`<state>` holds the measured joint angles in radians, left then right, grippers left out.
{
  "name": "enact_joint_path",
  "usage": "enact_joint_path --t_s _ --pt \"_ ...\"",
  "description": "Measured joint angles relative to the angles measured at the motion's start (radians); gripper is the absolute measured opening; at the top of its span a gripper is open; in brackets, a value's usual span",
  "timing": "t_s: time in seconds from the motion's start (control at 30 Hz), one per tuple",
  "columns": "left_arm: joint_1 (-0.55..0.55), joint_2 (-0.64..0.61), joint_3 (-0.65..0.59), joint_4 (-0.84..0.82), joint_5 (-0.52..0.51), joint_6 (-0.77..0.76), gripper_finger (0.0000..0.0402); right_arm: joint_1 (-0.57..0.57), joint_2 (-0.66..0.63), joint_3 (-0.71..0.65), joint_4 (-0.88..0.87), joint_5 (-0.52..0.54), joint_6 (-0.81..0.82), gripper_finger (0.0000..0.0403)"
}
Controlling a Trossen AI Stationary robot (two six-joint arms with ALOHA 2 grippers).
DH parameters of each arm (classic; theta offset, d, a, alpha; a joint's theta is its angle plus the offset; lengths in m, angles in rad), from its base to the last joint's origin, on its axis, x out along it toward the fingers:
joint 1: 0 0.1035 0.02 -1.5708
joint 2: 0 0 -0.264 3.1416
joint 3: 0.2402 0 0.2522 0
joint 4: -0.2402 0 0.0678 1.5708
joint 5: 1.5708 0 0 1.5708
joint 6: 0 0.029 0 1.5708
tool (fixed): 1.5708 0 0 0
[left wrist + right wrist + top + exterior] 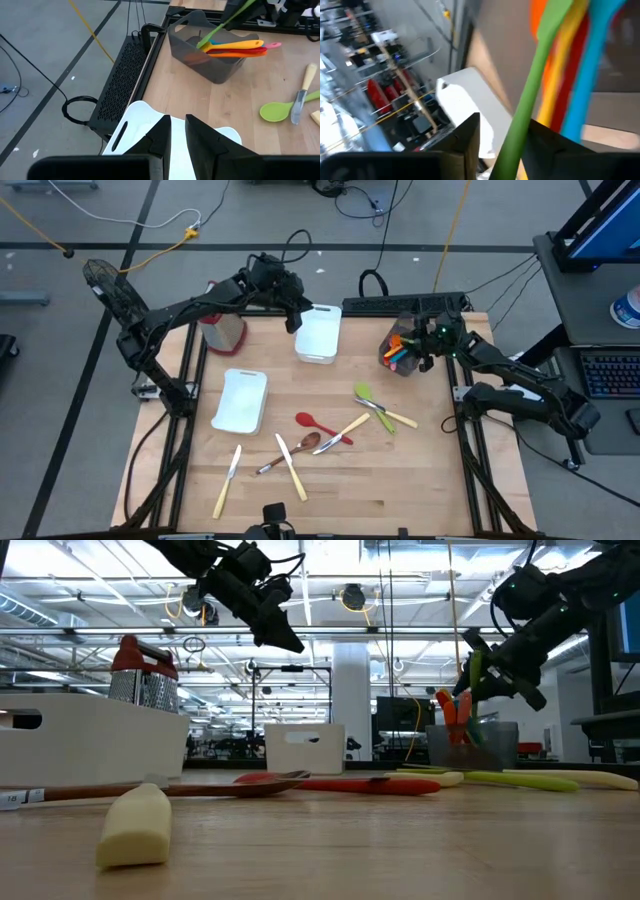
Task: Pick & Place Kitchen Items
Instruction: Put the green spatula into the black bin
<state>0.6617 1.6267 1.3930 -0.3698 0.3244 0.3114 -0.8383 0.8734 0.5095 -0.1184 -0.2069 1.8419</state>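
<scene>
- Kitchen items (330,432) lay split between two places: several loose on the bench (400,480) near its middle, and a bunch already standing handle-up in the grey bin (400,355) at the far right corner, which suggested that bin was the drop point
- Right end effector (425,345) hung over that grey bin with a green utensil (530,100) running between its fingers, its blade down among the orange, red and blue ones; whether the fingers were pinching it or had just let go could not be told, though the placing looked nearly finished
- Left end effector (295,320) hovered above the white bin (318,332) at the far edge, fingers drawn close with only a narrow gap and nothing between them, apparently waiting
- Loose pieces included a red spoon (315,423), a wooden spoon (290,452), a green spoon (368,398) and cream knives (226,482), all well apart from both arms
- Metal grater (222,330) and a white tray (240,400) sat to the left
</scene>
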Motion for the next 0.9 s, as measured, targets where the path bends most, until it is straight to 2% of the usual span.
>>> enact_joint_path --t_s 0.43,0.6,0.9 --pt "0.000 0.000 0.000 0.000 0.016 -0.003 0.0062 0.053 0.052 0.000 0.163 -0.003 -0.023 0.0181" --pt "0.000 0.000 0.000 0.000 0.016 -0.006 0.0063 0.083 0.064 0.000 0.185 -0.002 -0.022 0.0193" --pt "0.000 0.000 0.000 -0.010 0.017 -0.010 0.0063 0.136 0.064 0.000 0.357 -0.003 0.003 0.0199"
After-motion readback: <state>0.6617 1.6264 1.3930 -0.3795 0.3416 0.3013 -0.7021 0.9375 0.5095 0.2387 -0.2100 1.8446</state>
